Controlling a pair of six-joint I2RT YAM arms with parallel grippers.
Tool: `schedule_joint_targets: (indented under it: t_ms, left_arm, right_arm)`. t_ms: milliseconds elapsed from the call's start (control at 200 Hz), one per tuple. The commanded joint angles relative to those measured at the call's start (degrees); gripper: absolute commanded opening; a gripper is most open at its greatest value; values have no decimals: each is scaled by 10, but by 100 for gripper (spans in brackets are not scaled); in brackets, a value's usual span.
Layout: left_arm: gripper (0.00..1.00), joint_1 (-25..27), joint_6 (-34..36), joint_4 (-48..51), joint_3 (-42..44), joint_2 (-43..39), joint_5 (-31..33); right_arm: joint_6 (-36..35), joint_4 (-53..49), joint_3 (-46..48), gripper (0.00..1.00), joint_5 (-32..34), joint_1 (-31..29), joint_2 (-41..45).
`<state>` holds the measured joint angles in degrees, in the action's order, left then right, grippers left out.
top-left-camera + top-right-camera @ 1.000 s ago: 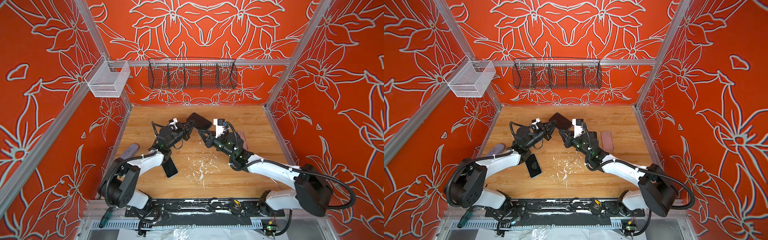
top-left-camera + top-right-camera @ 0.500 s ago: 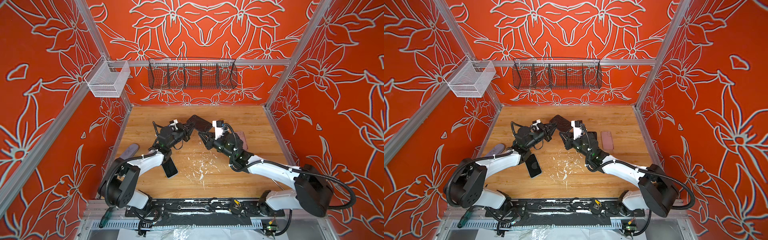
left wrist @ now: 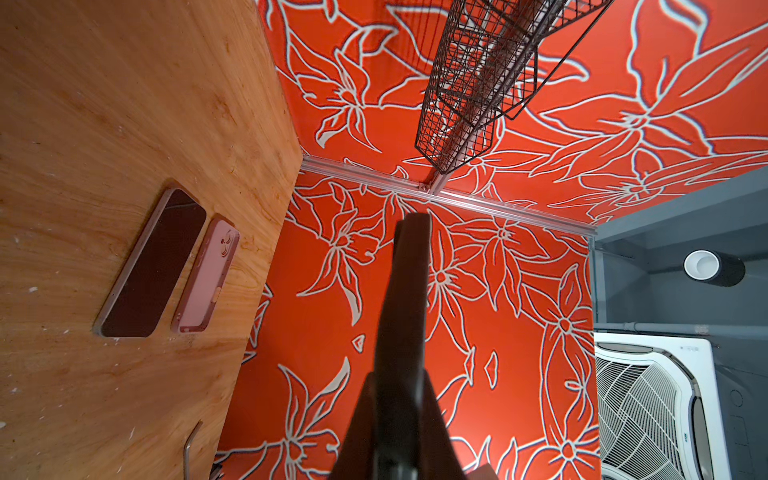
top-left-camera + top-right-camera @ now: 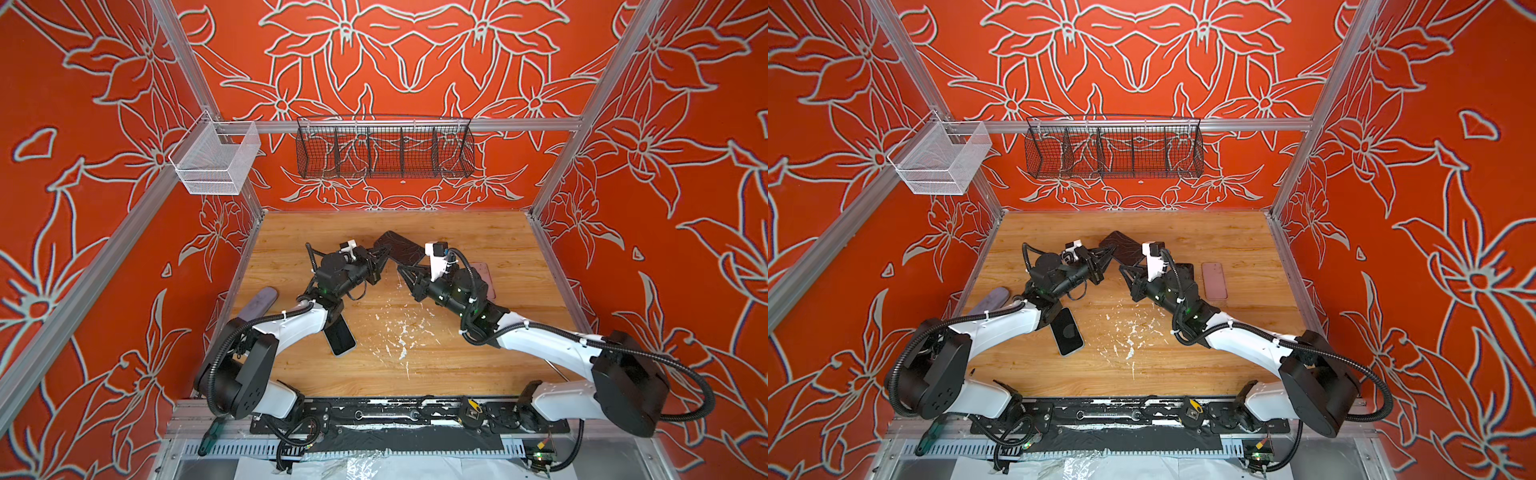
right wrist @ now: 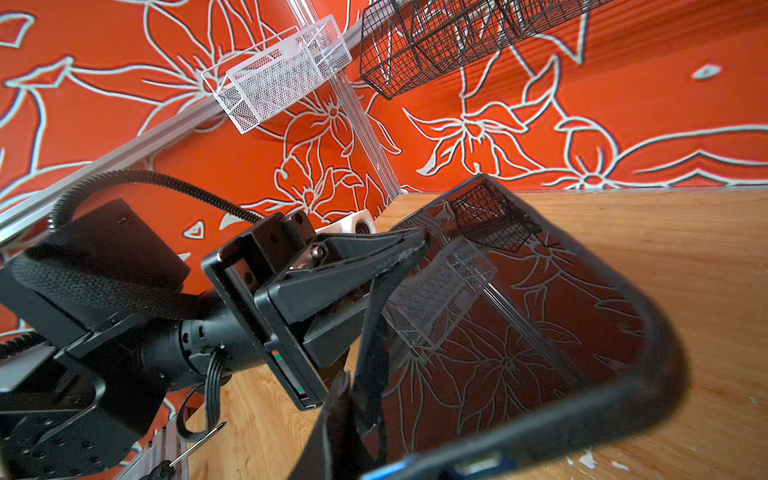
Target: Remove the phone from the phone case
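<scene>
Held thing: black phone in a black case [image 4: 401, 248], lifted clear of the light wooden table [image 4: 478, 365] over its back middle and tilted; in the right wrist view its glass [image 5: 519, 311] mirrors the flowered wall and the baskets
Left gripper [image 4: 385, 250]: clamped on one edge of the phone; in the left wrist view the phone [image 3: 405, 291] stands edge-on between the two fingers [image 3: 357, 424]
Right gripper [image 4: 402, 270]: closed on the phone's opposite, lower edge; one finger [image 5: 370, 332] lies over the glass, the other is hidden behind the phone
Case: on the phone along every side that shows; a blue strip at the near rim in the right wrist view is too blurred to identify
Beside the left arm: dark-screened phone with a pale rim [image 4: 340, 338], flat on the wood, screen up, one end under the forearm
Left table edge: grey-lilac oblong slab [image 4: 261, 302], case or phone I cannot tell
Right side of table: pink phone case [image 4: 1214, 280], flat, camera side up, just beside a dark-screened phone with a rosy rim [image 3: 153, 266], the two lying parallel
Back wall: black wire basket with compartments [image 4: 384, 151] on the rail; small white mesh basket [image 4: 216, 160] at the left corner post
</scene>
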<state>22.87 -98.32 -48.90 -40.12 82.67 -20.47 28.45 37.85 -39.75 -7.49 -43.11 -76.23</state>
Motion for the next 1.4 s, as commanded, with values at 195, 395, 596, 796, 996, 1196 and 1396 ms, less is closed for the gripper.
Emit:
schedule_joint_targets:
  t_ms: [195, 395, 596, 796, 996, 1196, 1396]
  left_arm:
    - [0, -8, -21, -68, -42, -58, 4]
    - [0, -8, -24, -71, -44, -61, 2]
    - [0, -7, -26, -75, -42, -65, 3]
    - [0, -7, -7, -67, -44, -62, -3]
    - [0, -18, 29, -57, -50, -45, -47]
    - [0, -58, 121, 5, -77, -25, -167]
    - [0, -65, 387, 319, -163, -59, -194]
  right_arm:
    - [-71, -113, 48, 21, 63, 20, 4]
    - [-74, -119, 56, 25, 69, 21, 12]
    - [-63, -107, 71, 25, 69, 29, 16]
    - [-55, -118, 79, 25, 48, 39, 43]
    - [-52, -168, 80, 25, -32, 87, 97]
    - [-110, -309, 19, 27, -163, 144, 120]
    - [-200, -450, -61, 37, -187, 179, 123]
